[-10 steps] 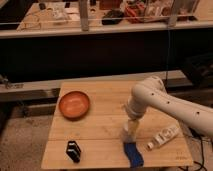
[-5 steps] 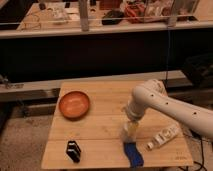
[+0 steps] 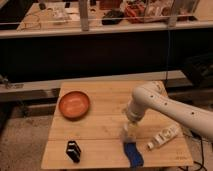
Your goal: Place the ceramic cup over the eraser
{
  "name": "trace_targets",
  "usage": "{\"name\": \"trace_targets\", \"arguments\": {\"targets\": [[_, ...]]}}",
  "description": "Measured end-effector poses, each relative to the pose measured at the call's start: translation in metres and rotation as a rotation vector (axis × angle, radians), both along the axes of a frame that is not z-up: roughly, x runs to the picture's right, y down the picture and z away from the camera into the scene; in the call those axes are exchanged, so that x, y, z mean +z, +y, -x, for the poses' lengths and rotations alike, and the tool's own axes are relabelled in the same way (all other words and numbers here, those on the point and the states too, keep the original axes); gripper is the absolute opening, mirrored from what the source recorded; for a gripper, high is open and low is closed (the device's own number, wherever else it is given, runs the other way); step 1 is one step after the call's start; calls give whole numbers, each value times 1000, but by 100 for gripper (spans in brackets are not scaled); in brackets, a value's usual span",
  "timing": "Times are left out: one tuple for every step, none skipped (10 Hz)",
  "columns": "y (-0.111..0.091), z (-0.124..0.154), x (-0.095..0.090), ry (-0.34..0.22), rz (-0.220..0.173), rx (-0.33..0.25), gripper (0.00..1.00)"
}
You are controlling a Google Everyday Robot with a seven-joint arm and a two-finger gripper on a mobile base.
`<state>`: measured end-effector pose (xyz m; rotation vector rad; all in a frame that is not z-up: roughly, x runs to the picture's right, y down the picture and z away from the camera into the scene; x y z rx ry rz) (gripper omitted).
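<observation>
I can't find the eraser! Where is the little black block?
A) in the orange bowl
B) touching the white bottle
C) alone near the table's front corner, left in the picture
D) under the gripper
C: the eraser lies alone near that corner, while the gripper is at the ceramic cup, mid-table.

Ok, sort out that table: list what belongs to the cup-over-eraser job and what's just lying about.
Job:
- ceramic cup, front right of the wooden table
- eraser, front left
- pincer, down at the cup

Lying about:
- orange bowl, back left
- blue piece, just in front of the cup
- white bottle-like object, right of the cup
</observation>
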<state>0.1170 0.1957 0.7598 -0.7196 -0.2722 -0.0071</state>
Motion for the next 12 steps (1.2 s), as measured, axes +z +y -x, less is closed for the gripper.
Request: {"name": "trace_targets", "arguments": {"targets": [[1,1,1,0,4,2,80],[2,3,3,0,11,6,80],[2,3,4,1,14,9,80],[3,3,5,2,19,13,80],[4,3,7,3,24,16,80],[4,4,8,4,29,19,80],[3,6,9,3,34,23,80],[2,7,10,2,37,27,80],[2,9,10,1,42,31,80],[1,11,11,1,45,34,80],[0,12,11,2,48,36,80],[1,13,12,4,52,37,80]]}}
